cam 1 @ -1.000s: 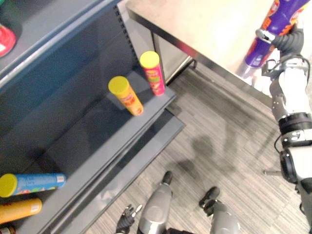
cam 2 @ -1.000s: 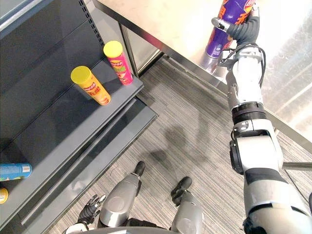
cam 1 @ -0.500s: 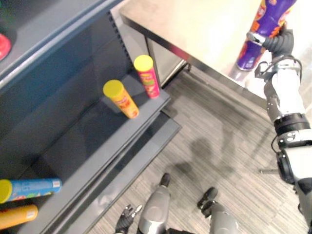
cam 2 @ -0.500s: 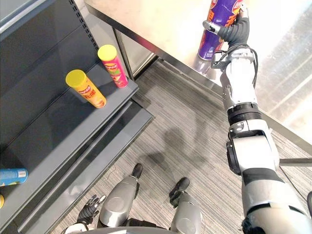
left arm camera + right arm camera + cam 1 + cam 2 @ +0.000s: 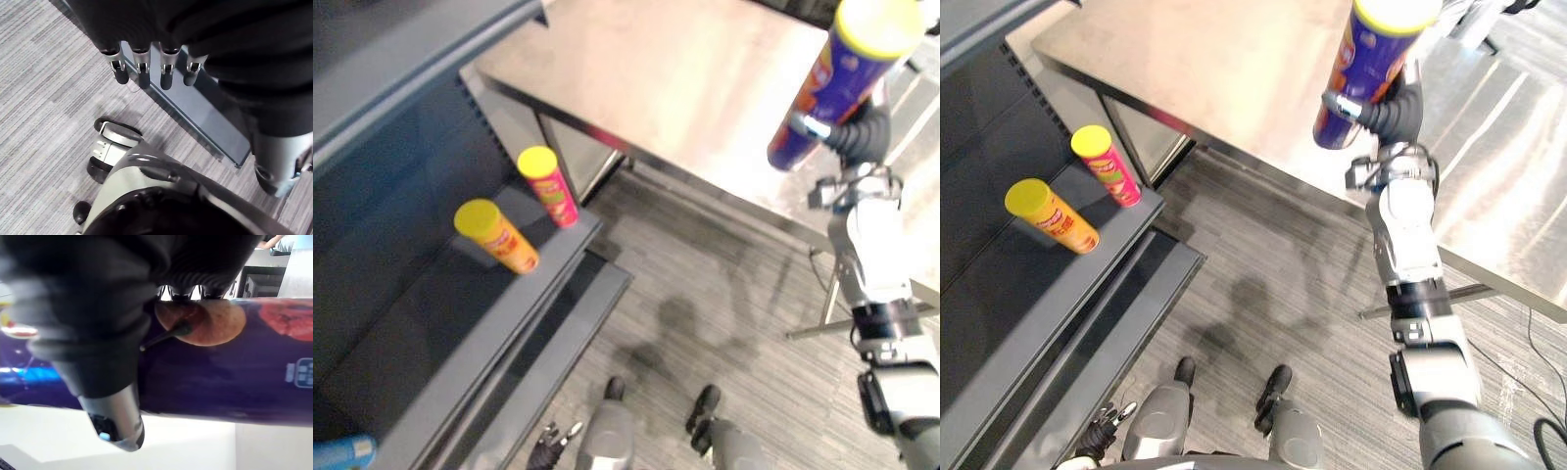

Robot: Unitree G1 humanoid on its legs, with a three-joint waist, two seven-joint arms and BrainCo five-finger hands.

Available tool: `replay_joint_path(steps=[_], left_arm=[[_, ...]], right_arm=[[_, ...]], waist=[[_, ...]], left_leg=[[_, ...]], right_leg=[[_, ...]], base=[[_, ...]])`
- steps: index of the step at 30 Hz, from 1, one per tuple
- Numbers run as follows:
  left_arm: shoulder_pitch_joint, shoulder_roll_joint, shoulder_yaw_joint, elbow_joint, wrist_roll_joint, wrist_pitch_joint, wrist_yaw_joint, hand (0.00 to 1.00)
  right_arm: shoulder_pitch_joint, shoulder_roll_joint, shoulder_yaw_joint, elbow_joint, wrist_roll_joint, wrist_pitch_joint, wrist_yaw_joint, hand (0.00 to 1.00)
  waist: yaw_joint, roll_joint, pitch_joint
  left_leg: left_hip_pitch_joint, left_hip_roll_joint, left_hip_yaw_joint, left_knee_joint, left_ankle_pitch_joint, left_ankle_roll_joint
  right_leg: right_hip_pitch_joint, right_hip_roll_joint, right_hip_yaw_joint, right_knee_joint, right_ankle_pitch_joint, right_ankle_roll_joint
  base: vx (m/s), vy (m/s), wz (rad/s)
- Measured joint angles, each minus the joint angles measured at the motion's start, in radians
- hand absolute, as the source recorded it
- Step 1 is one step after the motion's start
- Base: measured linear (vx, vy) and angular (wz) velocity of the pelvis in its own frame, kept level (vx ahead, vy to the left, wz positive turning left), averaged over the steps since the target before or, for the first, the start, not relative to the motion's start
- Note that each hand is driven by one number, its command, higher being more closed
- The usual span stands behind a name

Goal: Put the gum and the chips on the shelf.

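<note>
A purple chips can (image 5: 834, 80) with a yellow lid hangs tilted above the steel table (image 5: 656, 88), and my right hand (image 5: 858, 135) is shut on its lower part. In the right wrist view the purple can (image 5: 234, 367) lies across the palm with the thumb (image 5: 113, 423) curled round it. My left hand (image 5: 1102, 437) hangs low by the floor; the left wrist view shows its fingers (image 5: 142, 73) straight and holding nothing. The dark grey shelf (image 5: 460, 333) stands to the left.
An orange can (image 5: 497, 237) and a red can (image 5: 549, 186), both with yellow lids, stand on the shelf board near its right end. A blue can (image 5: 337, 452) lies at the shelf's near left. Grey striped carpet (image 5: 705, 294) lies between shelf and table.
My right hand has raised the purple can off the table top. The view has swung toward the table, so the shelf sits further left.
</note>
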Motion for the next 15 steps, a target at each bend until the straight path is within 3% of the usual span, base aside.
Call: replay_joint_path(steps=[2,7,8,15], left_arm=[[0.015,-0.002,0.017,0.006,0.006,0.0,0.005,0.0],[0.018,-0.019,0.051,0.011,0.034,0.001,0.016,0.0],[0.018,-0.023,0.062,0.019,0.037,0.0,0.021,0.0],[0.023,-0.029,0.078,0.069,0.038,0.001,0.042,0.0]], right_arm=[[0.091,0.026,-0.003,-0.091,0.001,0.014,0.038,1.0],[0.251,0.041,-0.026,-0.21,0.003,0.031,0.089,1.0],[0.287,0.055,-0.045,-0.23,0.003,0.034,0.104,1.0],[0.413,0.073,-0.093,-0.338,0.026,0.035,0.129,1.0]], waist=[[-0.023,-0.005,-0.027],[-0.032,-0.008,-0.075],[-0.045,-0.008,-0.086],[-0.08,-0.01,-0.129]], left_leg=[[0.025,0.006,0.018,-0.008,-0.004,-0.002],[0.038,0.02,0.05,-0.019,-0.013,-0.009],[0.042,0.022,0.052,-0.026,-0.015,-0.011],[0.071,0.025,0.078,-0.054,-0.019,-0.011]], right_leg=[[0.012,0.01,0.017,-0.012,0.008,-0.001],[0.013,0.032,0.052,-0.039,0.019,-0.005],[0.014,0.036,0.054,-0.047,0.022,-0.005],[0.033,0.045,0.081,-0.078,0.027,-0.001]], base=[[0.07,0.008,-0.22],[0.04,-0.007,-0.24],[0.04,-0.004,-0.13],[0.04,0.012,-0.13]])
